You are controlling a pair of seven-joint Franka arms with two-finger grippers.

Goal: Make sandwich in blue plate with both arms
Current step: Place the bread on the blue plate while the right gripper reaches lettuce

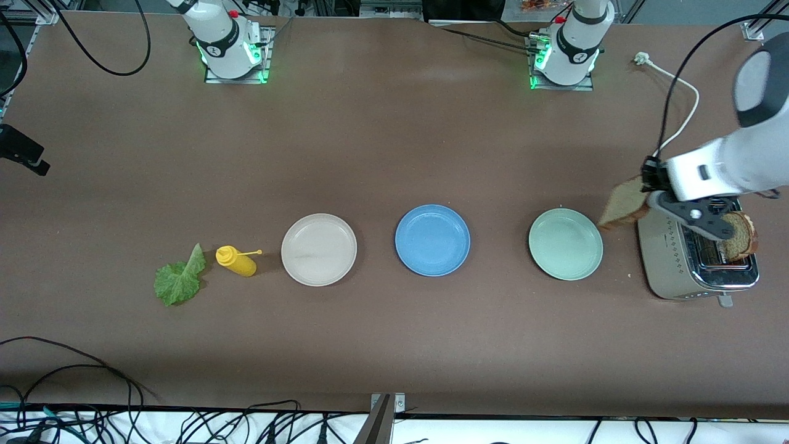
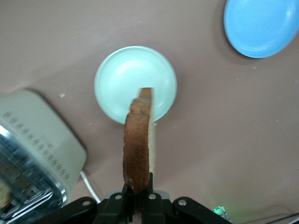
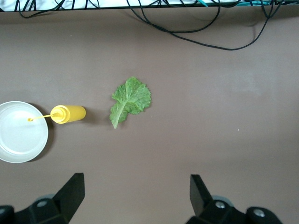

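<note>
Front view: my left hand [image 1: 648, 198] pinches one bread slice [image 1: 624, 202] edge-on in the air between the toaster [image 1: 696, 259] and the mint plate [image 1: 565, 243], a second slice [image 1: 737, 235] sits in the toaster slot, and the blue plate [image 1: 432, 240], middle of three plates, lies at about nine o'clock from that hand, so the left arm is nearer.

Left wrist view: the slice's long axis runs straight out from the pressed-together fingers [image 2: 122, 201] over the mint plate, blue plate at one o'clock.

Right wrist view: the right hand [image 3: 135, 191] hangs spread and waiting above the tabletop [image 3: 224, 84], with one lettuce leaf [image 3: 131, 100] at twelve o'clock, one yellow bottle [image 3: 68, 114], and the white plate [image 3: 21, 131].
</note>
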